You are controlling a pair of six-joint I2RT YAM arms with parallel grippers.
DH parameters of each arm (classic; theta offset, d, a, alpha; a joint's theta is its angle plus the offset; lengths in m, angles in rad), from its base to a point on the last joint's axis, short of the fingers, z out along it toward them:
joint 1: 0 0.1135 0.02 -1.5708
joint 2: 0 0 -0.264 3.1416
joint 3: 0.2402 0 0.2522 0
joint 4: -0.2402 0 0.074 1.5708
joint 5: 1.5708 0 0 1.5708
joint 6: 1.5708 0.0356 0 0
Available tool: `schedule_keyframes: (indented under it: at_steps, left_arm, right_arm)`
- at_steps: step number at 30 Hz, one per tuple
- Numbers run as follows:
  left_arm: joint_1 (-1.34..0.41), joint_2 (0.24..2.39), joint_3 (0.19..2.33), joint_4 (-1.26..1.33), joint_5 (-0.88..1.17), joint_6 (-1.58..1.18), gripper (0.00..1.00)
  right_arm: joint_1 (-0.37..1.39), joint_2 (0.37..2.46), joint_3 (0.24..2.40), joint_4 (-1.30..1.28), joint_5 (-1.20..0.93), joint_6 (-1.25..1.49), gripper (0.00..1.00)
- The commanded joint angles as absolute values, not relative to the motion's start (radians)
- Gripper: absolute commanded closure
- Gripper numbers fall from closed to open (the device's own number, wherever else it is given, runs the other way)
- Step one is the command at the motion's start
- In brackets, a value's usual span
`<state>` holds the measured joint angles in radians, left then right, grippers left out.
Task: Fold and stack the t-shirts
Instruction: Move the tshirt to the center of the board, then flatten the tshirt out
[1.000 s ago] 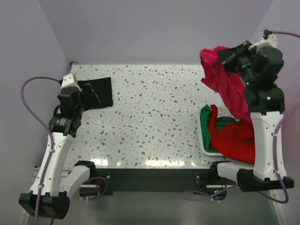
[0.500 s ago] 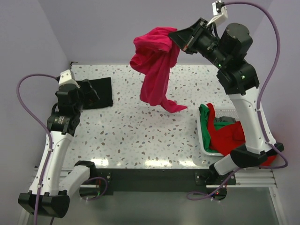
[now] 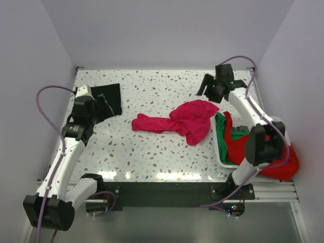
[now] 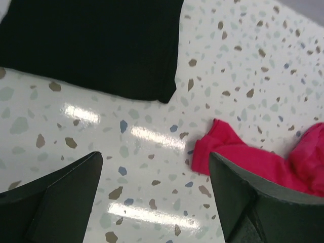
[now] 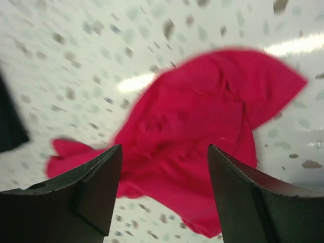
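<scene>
Step in hand: the magenta-pink t-shirt [image 3: 174, 121] is judged as being laid out for flattening; no fold is being shown in it yet.
Location of item: the shirt is being seen crumpled at the middle of the table [image 3: 152, 152], with one end drawn out to the left and the bulk bunched to the right, just beside the basket [image 3: 218, 148].
Other stock: the black t-shirt [image 3: 109, 98] is being kept folded flat at the far left. The green t-shirt [image 3: 221, 132] and red t-shirt [image 3: 255, 152] are being held in the basket.
Left gripper [image 3: 104, 105]: the fingers are being held wide apart and nothing is being gripped or touched. It is being hung over bare table between the black shirt and the pink end.
Right gripper [image 3: 205, 87]: the fingers are being held wide apart and empty. It is being poised over the far right of the pink heap, seemingly clear of the cloth.
Method advised: one edge should be taken by each gripper, a single layer being pinched, and the cloth drawn apart until flat.
Risk: bunched layers being caught together, or cloth being dragged against the basket.
</scene>
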<state>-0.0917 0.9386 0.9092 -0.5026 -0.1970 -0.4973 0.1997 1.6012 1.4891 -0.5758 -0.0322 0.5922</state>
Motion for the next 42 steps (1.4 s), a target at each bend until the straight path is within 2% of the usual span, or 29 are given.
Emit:
schedule_keyframes:
  at_steps: [1, 6, 12, 26, 29, 38, 39, 41, 42]
  left_arm:
    - [-0.126, 1.021, 0.829, -0.433, -0.101, -0.554, 0.11]
    - [-0.225, 1.167, 0.781, -0.364, -0.049, -0.612, 0.12]
    - [-0.249, 1.367, 0.821, -0.29, 0.035, -0.652, 0.12]
    - [-0.249, 1.698, 1.012, -0.232, 0.066, -0.607, 0.13]
    - [-0.249, 1.735, 1.023, -0.209, 0.072, -0.604, 0.16]
    - [-0.249, 1.775, 1.006, -0.14, 0.184, -0.646, 0.53]
    - [-0.249, 1.776, 1.003, -0.135, 0.201, -0.652, 0.62]
    - [-0.249, 1.775, 0.997, -0.13, 0.221, -0.663, 0.71]
    - [-0.249, 1.763, 0.993, -0.115, 0.244, -0.676, 0.81]
  right_arm:
    - [0.23, 1.651, 1.445, -0.741, -0.138, 0.407, 0.29]
    - [0.271, 1.657, 1.387, -0.721, -0.231, 0.341, 0.29]
    - [0.371, 1.726, 1.364, -0.673, -0.299, 0.334, 0.28]
    - [0.43, 1.871, 1.419, -0.658, -0.158, 0.259, 0.28]
    - [0.431, 1.875, 1.42, -0.646, -0.121, 0.253, 0.28]
    - [0.431, 1.951, 1.44, -0.609, -0.081, 0.221, 0.29]
    - [0.43, 1.96, 1.451, -0.614, -0.084, 0.213, 0.36]
    - [0.431, 1.982, 1.462, -0.624, -0.097, 0.207, 0.48]
    - [0.431, 1.982, 1.473, -0.632, -0.1, 0.207, 0.6]
